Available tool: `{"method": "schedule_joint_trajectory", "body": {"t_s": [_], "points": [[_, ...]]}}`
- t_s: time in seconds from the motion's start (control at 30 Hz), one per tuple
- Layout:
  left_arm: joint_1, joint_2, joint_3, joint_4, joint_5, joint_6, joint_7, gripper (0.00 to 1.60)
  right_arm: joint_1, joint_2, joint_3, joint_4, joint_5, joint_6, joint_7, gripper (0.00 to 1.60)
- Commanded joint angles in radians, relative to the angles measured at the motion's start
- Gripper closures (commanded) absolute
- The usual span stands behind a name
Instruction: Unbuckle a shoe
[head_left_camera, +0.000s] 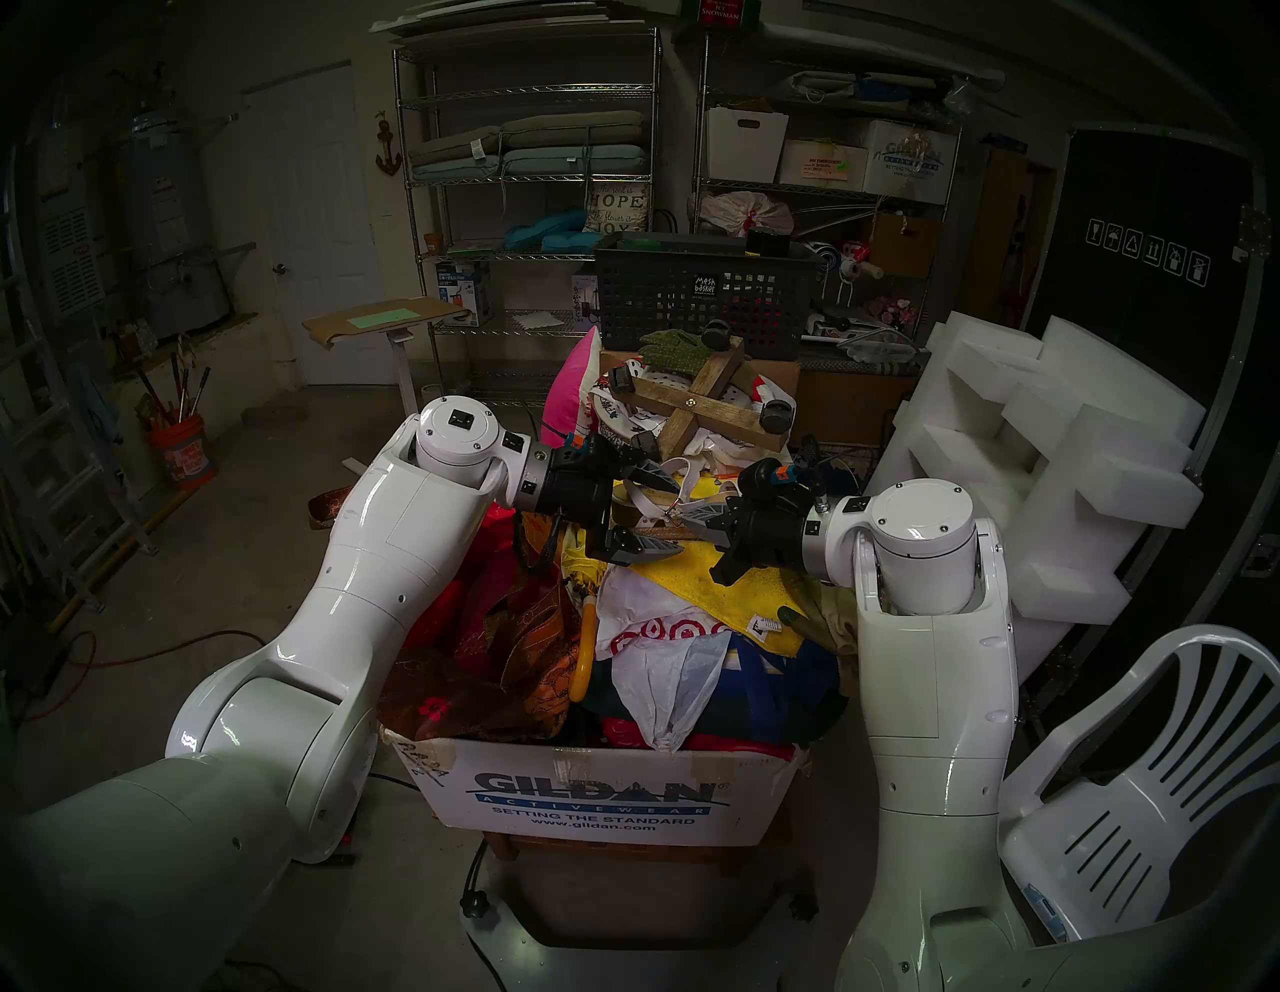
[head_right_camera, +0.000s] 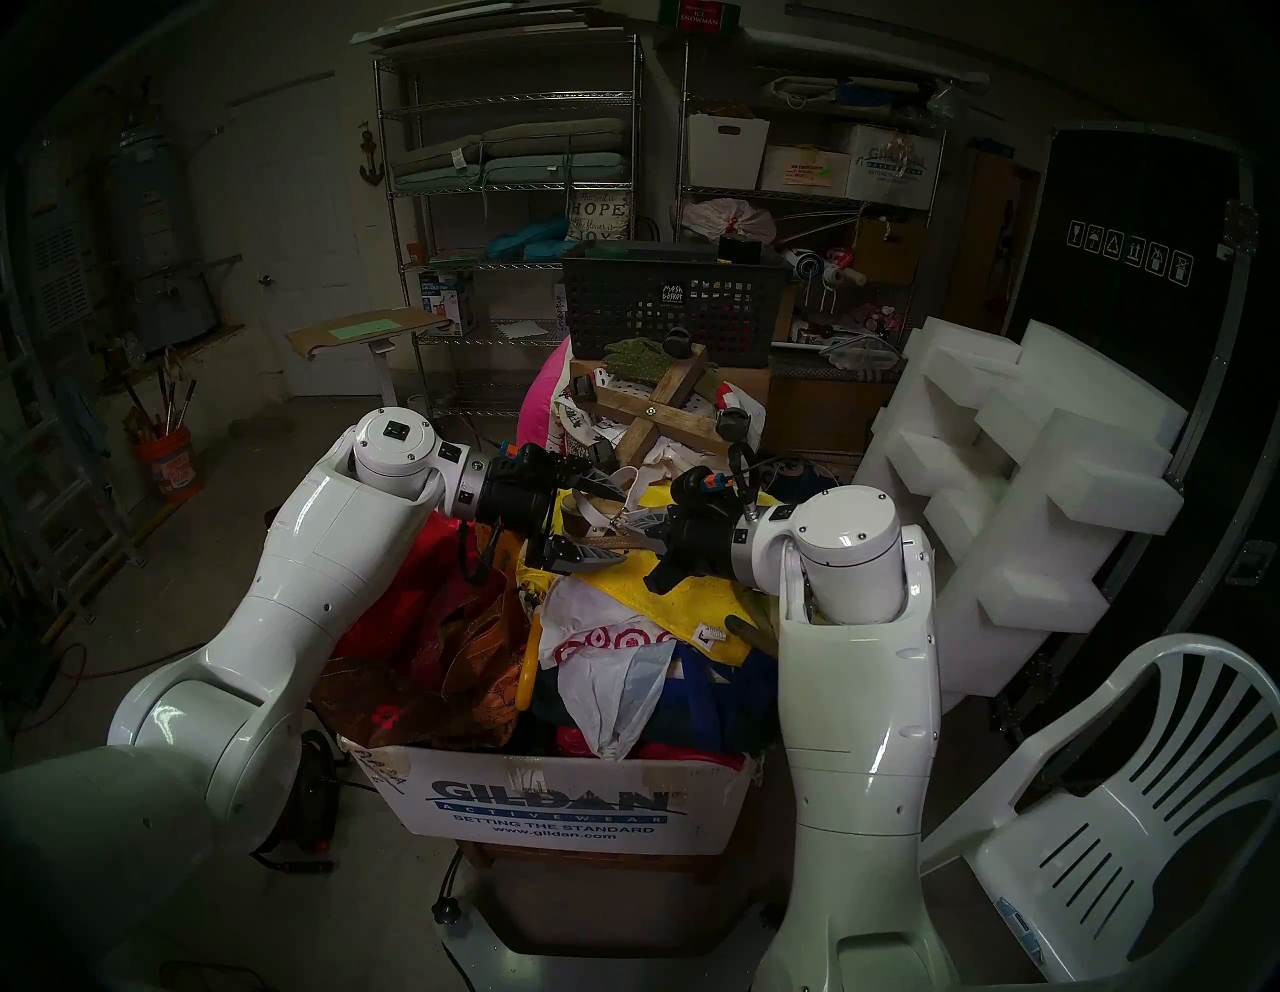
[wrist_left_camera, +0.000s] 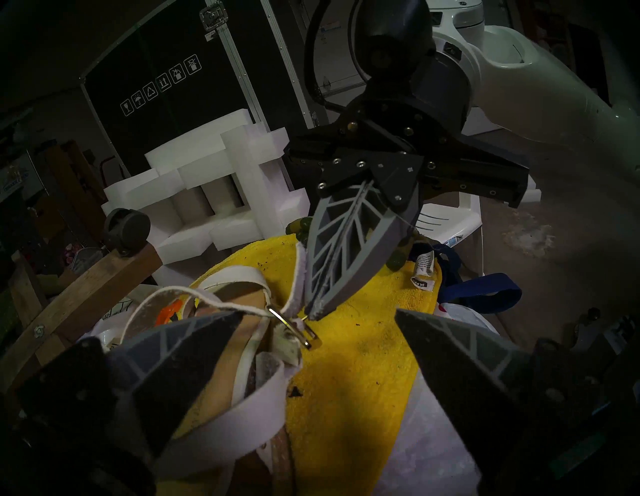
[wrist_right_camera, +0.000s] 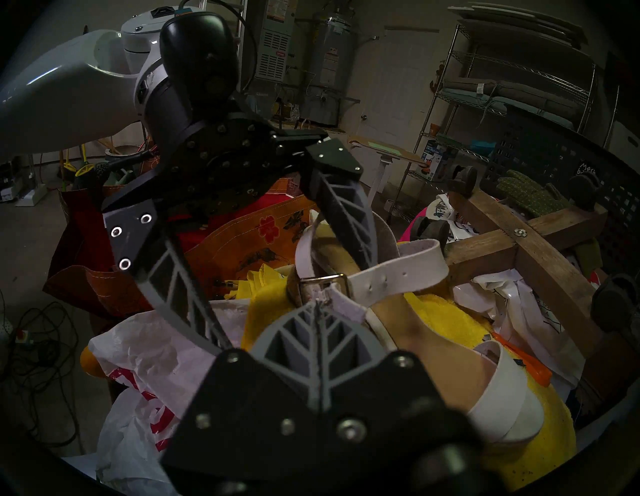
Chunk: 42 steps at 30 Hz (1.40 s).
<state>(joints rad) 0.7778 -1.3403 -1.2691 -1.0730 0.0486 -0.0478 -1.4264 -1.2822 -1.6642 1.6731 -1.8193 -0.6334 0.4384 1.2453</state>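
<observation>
Setting: a dim garage; a white cardboard box (head_left_camera: 602, 796) printed with blue lettering sits before the robot, heaped with bags and cloth.

Shoe: a cream-white strappy sandal (wrist_right_camera: 408, 332) with a tan footbed lies on top of the heap, on a bright yellow terry towel (wrist_left_camera: 349, 363). In the head view the sandal (head_left_camera: 654, 502) is at the heap's 12 o'clock end, between the two hands.

Buckle: a small rectangular metal buckle (wrist_right_camera: 323, 282) sits on the ankle strap; a white strap with punched holes runs from it toward 3 o'clock in the right wrist view. In the left wrist view the buckle (wrist_left_camera: 298, 329) hangs at the strap's end, over the towel.

Left hand: the left hand (head_left_camera: 641, 512) comes in from 9 o'clock, its two grey ribbed fingers spread wide apart, one above and one below the sandal's straps. It grips nothing.

Right hand: the right hand (wrist_left_camera: 317, 308) comes in from 3 o'clock, its fingers pressed together on the frayed end of the cream strap just beside the buckle.

Nearby: a wooden cross-shaped dolly (head_left_camera: 699, 409) with black caster wheels lies upside down beyond the sandal, at 12 o'clock; a white plastic bag (head_left_camera: 658, 644) with red markings lies at 6 o'clock of the towel.

Around: white foam blocks (head_left_camera: 1039, 457) and a white plastic chair (head_left_camera: 1143, 796) stand at 3 to 4 o'clock.
</observation>
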Motion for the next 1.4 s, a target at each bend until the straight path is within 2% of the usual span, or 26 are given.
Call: {"method": "schedule_joint_trajectory", "body": {"t_s": [0.0,0.37,0.6,0.63,0.7,0.77,0.9,1.0,1.07,1.1,1.27,1.37], "points": [[-0.02,0.004,-0.011,-0.016,-0.006,0.001,0.0,0.0,0.009,-0.005,-0.006,-0.017,0.004,0.002,0.004,1.6],[-0.036,0.023,-0.027,0.006,-0.003,-0.006,-0.002,0.0,0.001,-0.004,-0.005,-0.04,0.0,0.005,0.011,1.6],[-0.066,0.033,-0.043,0.055,-0.009,0.011,-0.006,0.0,0.0,-0.004,-0.002,-0.043,-0.003,0.003,0.013,1.6],[-0.071,0.034,-0.046,0.062,-0.014,0.021,-0.012,0.0,0.0,-0.004,-0.002,-0.042,-0.003,0.002,0.013,1.6],[-0.101,0.034,-0.065,0.102,-0.047,0.092,-0.055,0.0,0.001,-0.005,-0.001,-0.041,-0.005,0.0,0.012,1.6],[-0.11,0.034,-0.071,0.113,-0.053,0.104,-0.057,0.0,0.001,-0.005,-0.001,-0.041,-0.006,0.0,0.011,1.6],[-0.149,0.033,-0.093,0.167,-0.078,0.172,-0.057,0.0,0.001,-0.004,-0.001,-0.041,-0.007,-0.002,0.012,1.6],[-0.184,0.039,-0.095,0.214,-0.119,0.246,-0.057,0.0,0.002,-0.005,-0.002,-0.041,-0.008,-0.001,0.014,1.6],[-0.194,0.042,-0.092,0.229,-0.134,0.266,-0.057,0.0,0.003,-0.005,-0.003,-0.04,-0.008,-0.001,0.014,1.6],[-0.213,0.051,-0.072,0.256,-0.166,0.301,-0.057,0.0,0.003,-0.005,-0.003,-0.038,-0.009,-0.001,0.014,1.6],[-0.219,0.057,-0.062,0.263,-0.176,0.303,-0.057,0.0,0.003,-0.005,-0.004,-0.037,-0.009,-0.001,0.014,1.6],[-0.227,0.065,-0.033,0.271,-0.2,0.309,-0.057,0.0,0.003,-0.006,-0.005,-0.035,-0.01,-0.001,0.013,1.6]]}}
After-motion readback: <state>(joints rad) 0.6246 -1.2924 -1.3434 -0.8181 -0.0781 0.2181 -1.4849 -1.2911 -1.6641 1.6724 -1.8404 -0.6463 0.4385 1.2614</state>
